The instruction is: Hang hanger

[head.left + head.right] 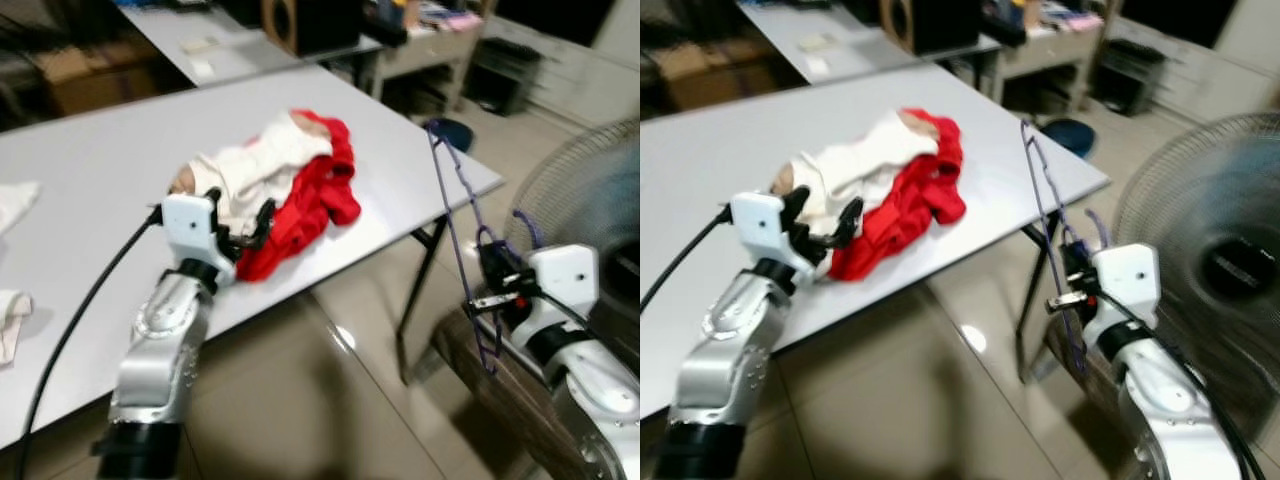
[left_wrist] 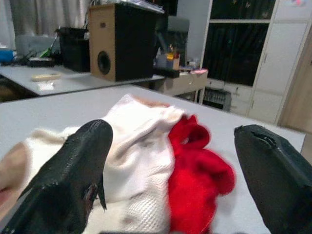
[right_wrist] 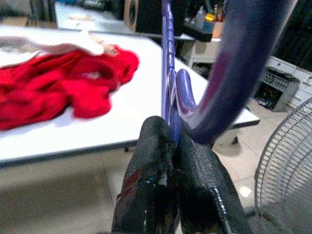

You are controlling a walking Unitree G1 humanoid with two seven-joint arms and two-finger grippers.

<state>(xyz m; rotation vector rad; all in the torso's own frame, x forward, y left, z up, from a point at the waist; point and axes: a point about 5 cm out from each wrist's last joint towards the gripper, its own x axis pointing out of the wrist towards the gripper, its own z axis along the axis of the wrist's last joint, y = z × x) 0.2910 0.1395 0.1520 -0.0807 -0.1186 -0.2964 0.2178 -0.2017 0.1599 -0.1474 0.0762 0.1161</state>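
My right gripper (image 1: 497, 290) clamps the purple hanger (image 1: 452, 215) upright, ready for hanging; left gripper (image 1: 243, 228) gapes over clothes (image 1: 285, 185).

Grey table (image 1: 90, 150) on glossy tiled floor (image 1: 330, 420), standing fan (image 1: 590, 190) nearby.

Purple hanger (image 1: 455, 230), red garment (image 1: 305, 205), white cloth (image 1: 262, 165)

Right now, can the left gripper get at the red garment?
Probably yes. The left gripper is open over the table, fingers spread either side of the white garment and red garment, nothing gripped.
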